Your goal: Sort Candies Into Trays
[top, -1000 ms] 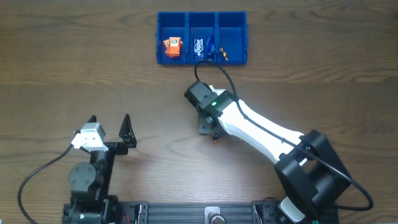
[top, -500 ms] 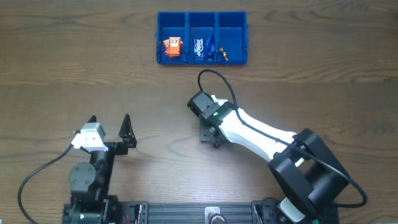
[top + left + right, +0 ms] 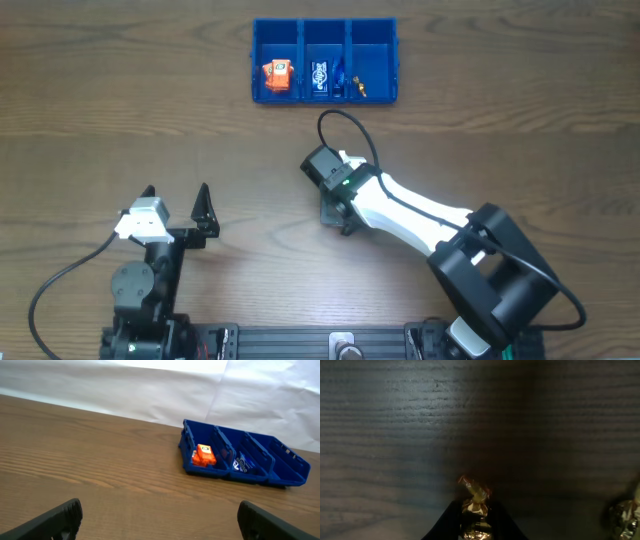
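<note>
Gold-wrapped candy (image 3: 473, 494) is pinched in the right tool (image 3: 474, 512), whose fingers are closed on it, low over the counter (image 3: 120, 120) at centre. A second gold candy (image 3: 624, 515) lies just beside. The left tool (image 3: 176, 197) stands open, near left. The blue tray (image 3: 324, 100) lies far centre. Judgement: the piece is light, its foil slick and crushable. Grip the round body, not the twisted tail.

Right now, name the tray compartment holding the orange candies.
The left-end compartment of the blue tray in the top view: orange candies lie there, while the middle one holds a blue wrapper.
</note>
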{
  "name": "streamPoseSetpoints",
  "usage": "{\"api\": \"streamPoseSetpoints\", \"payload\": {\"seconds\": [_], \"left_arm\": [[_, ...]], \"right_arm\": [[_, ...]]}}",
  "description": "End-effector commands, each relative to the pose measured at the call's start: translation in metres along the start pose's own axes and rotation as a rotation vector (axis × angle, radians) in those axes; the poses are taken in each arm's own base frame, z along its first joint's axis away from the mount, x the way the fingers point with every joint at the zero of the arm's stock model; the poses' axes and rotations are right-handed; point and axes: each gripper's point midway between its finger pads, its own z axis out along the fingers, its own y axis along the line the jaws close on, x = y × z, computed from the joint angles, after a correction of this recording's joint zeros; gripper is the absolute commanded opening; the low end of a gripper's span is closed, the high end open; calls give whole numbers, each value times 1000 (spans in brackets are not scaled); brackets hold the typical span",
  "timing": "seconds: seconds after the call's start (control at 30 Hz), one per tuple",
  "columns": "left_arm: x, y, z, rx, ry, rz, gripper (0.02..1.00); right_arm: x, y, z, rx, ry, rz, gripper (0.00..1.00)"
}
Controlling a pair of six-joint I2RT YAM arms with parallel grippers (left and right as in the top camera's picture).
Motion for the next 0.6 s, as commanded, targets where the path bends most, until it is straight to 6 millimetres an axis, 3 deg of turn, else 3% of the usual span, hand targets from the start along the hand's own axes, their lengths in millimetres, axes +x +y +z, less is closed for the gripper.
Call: {"api": "streamPoseSetpoints", "payload": {"seconds": [0.03,0.07,0.13,0.23,0.27,0.33,0.4,0.5,0.6], "left_arm": [[16,3,1,-4,51,16,998],[16,3,1,-4,51,17,998],[16,3,1,-4,51,17,998],[16,3,1,-4,51,17,998],[16,3,1,-4,51,17,998],[16,3,1,-4,51,17,998],[16,3,1,-4,51,17,998],[16,3,1,-4,51,16,998],[16,3,1,-4,51,16,998]], "right_arm": [[-53,7,-66,-19,-189,-37,137],[-69,4,-83,0,-218,-41,137],[-129,-7,-126,8,-296,-42,134],[-205,-26,-156,26,-383,-30,130],[-232,-30,-156,32,-411,-31,130],[-262,-41,-144,55,-434,-13,130],[-289,-47,-113,58,-456,8,132],[-302,-45,-94,43,-474,17,141],[-307,-45,-94,38,-491,23,143]]}}
